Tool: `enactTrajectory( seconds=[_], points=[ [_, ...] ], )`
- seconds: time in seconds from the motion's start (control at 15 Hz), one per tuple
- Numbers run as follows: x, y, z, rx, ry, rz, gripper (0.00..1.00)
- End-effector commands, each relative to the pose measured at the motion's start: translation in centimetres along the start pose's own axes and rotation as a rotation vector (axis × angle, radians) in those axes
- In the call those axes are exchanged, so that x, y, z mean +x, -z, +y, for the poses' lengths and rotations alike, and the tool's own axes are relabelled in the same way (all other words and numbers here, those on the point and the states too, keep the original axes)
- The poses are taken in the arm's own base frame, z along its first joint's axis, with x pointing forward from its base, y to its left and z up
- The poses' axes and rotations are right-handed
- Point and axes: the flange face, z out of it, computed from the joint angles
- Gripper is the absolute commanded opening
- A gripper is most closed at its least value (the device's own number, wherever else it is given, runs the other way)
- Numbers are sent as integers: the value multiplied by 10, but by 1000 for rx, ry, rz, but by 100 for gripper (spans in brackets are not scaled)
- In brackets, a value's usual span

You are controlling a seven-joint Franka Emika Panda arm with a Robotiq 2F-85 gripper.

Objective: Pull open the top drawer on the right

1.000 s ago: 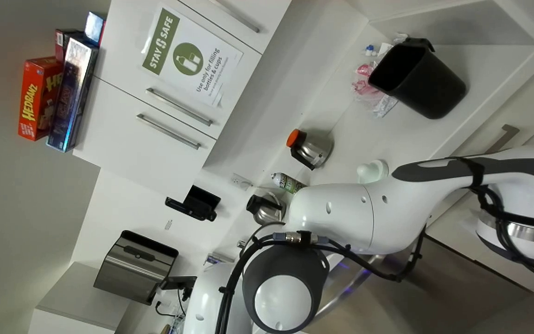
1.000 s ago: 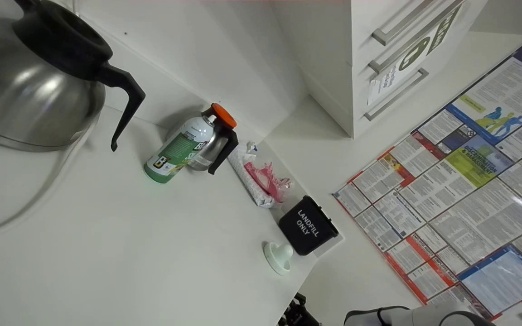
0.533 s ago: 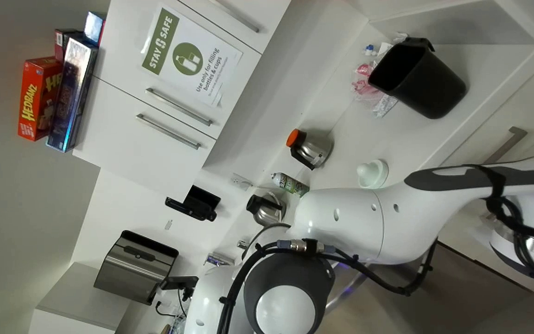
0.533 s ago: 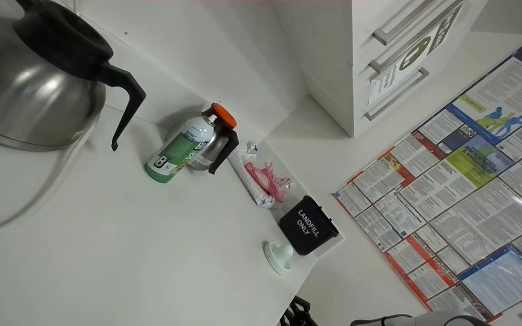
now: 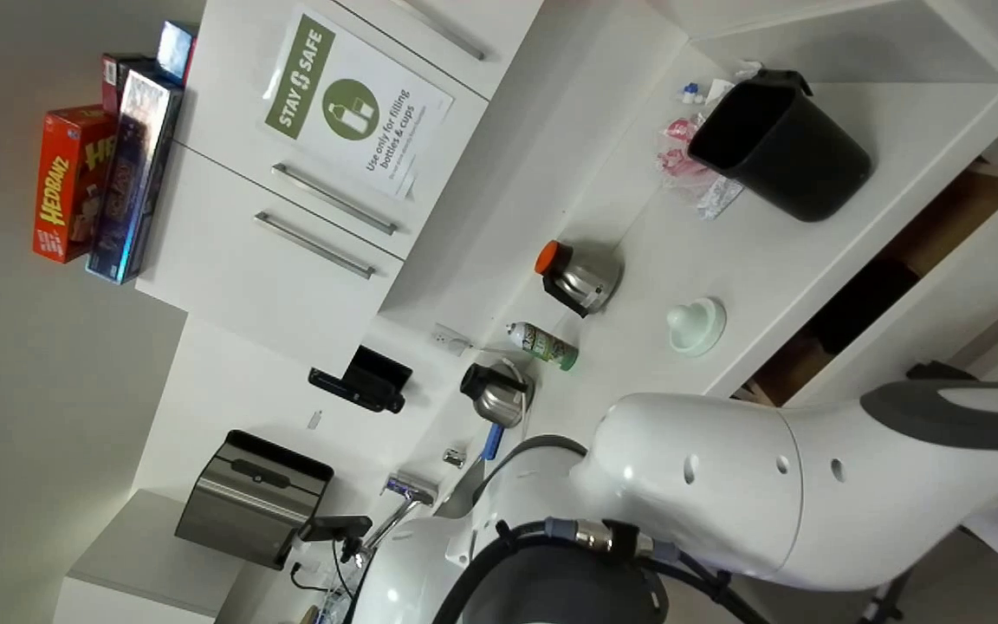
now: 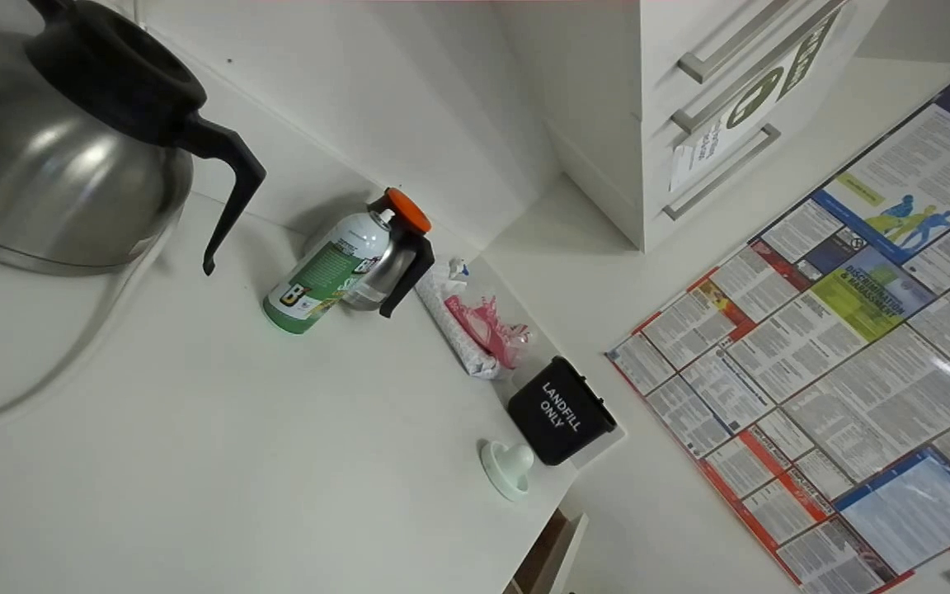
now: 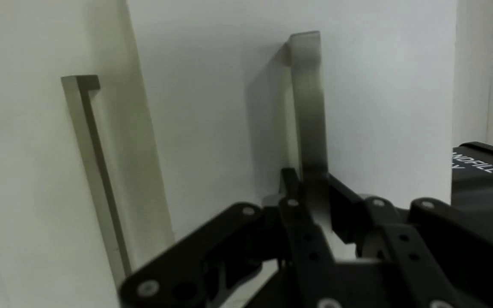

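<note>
**Aiming for a Straight, Steady Pull**

My hand [image 7: 313, 186] is holding the silver bar handle [image 7: 308, 102] clamped, well in from the bar's visible end. The top drawer [image 7: 370, 107] is standing partly open beneath the front edge of the table [image 6: 277, 429], its brown inside [image 5: 954, 217] showing in both exterior views. I am judging the pull well along, though I am not seeing how much travel is remaining. For the rest, I am planning to draw slowly, square to that edge, so the drawer isn't skewing or the bar slipping.

Near the table's end edge, a black bin [image 6: 562, 412] is reading "LANDFILL ONLY". Above the back edge, a sign [image 5: 359, 106] on the wall cabinet [image 5: 213, 221] is saying "STAY SAFE" and "Use only for filling bottles & cups"; atop the cabinet, a red game box [image 5: 73, 186] is showing "HEDBANZ".
</note>
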Motion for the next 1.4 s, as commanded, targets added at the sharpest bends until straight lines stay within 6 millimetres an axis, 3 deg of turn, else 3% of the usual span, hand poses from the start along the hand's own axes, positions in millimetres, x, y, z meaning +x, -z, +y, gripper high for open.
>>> enactTrajectory(
  seconds=[0.0, 0.53, 0.8, 0.87, 1.0, 1.33],
  points=[
    [-1, 48, 16, 22, -50, 74, 4],
    [-11, 129, 26, -5, -73, 138, 4],
    [-14, 154, 26, -4, -87, 149, 4],
    [-15, 157, 23, -3, -84, 146, 40],
    [-16, 161, 15, 2, -93, 143, 47],
    [-34, 177, -20, -57, -107, 136, 88]
  ],
)
